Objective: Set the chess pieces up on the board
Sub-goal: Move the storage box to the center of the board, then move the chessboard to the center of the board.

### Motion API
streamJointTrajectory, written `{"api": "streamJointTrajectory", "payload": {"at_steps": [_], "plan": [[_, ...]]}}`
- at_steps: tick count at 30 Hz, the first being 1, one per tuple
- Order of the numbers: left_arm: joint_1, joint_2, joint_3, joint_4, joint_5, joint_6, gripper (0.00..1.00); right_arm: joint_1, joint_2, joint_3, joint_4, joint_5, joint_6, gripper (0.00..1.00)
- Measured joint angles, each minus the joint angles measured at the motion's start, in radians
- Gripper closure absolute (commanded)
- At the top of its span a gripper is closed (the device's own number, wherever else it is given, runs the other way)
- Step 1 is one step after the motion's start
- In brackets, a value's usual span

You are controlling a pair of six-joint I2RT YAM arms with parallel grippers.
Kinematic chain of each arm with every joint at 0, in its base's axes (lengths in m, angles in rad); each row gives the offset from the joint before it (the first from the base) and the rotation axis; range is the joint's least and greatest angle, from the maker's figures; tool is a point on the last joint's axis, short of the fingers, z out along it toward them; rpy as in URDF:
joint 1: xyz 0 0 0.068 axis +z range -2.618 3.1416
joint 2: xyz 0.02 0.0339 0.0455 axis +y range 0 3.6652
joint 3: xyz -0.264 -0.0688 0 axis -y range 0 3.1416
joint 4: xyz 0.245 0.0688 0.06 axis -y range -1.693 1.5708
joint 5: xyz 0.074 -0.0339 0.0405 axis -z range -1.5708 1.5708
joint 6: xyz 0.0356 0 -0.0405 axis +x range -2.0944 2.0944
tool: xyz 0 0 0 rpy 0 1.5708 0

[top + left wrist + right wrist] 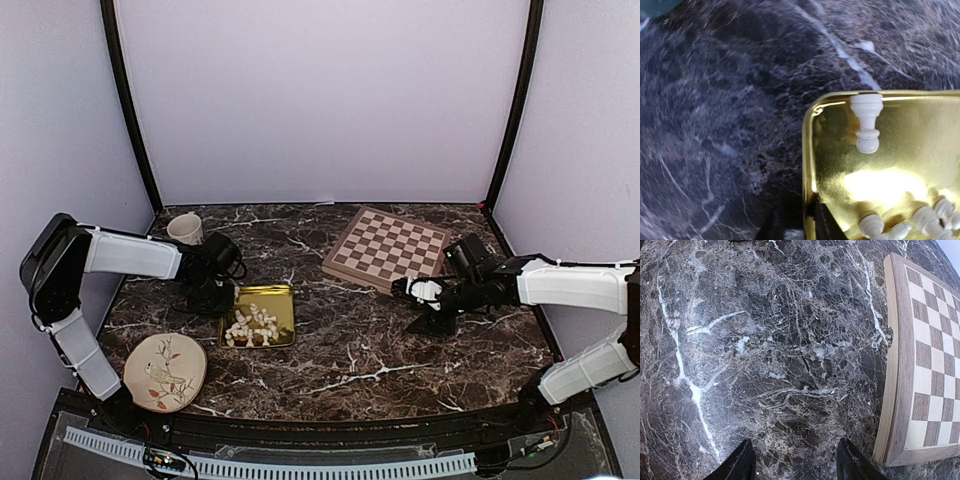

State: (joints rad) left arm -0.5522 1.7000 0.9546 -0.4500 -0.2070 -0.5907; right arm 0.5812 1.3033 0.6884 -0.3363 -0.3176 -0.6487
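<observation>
While the left gripper [799, 227] sits at the rim of the gold tray [808, 150], nearly shut, the right gripper [795, 462] hovers wide and empty beside the board [897, 390]

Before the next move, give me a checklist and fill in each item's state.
1. board free of pieces: ok, its squares are bare.
2. chess pieces within reach: ok, heaped in the gold tray.
3. right fingers open and empty: ok, over bare marble beside the board.
4. left fingers open or shut: nearly shut, their dark tips show at the tray's corner.
5. nearest piece upright: not ok, it lies on its side by the tray's rim.
</observation>
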Motion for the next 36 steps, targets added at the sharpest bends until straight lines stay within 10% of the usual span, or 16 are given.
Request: {"api": "streamJointTrajectory", "payload": {"at_steps": [16, 31, 36], "plan": [[-0.054, -0.161, 0.219, -0.066, 0.113, 0.122, 0.48, -0.351, 0.018, 0.243, -0.017, -0.094, 0.23, 0.36], [-0.093, 0.451, 0.737, 0.249, 0.33, 0.22, 0.35, -0.526, 0.234, 0.336, 0.023, -0.061, 0.522, 0.34], [-0.092, 0.602, 0.879, 0.271, 0.352, 0.193, 0.26, -0.542, 0.34, 0.365, -0.004, -0.1, 0.559, 0.19]]}}
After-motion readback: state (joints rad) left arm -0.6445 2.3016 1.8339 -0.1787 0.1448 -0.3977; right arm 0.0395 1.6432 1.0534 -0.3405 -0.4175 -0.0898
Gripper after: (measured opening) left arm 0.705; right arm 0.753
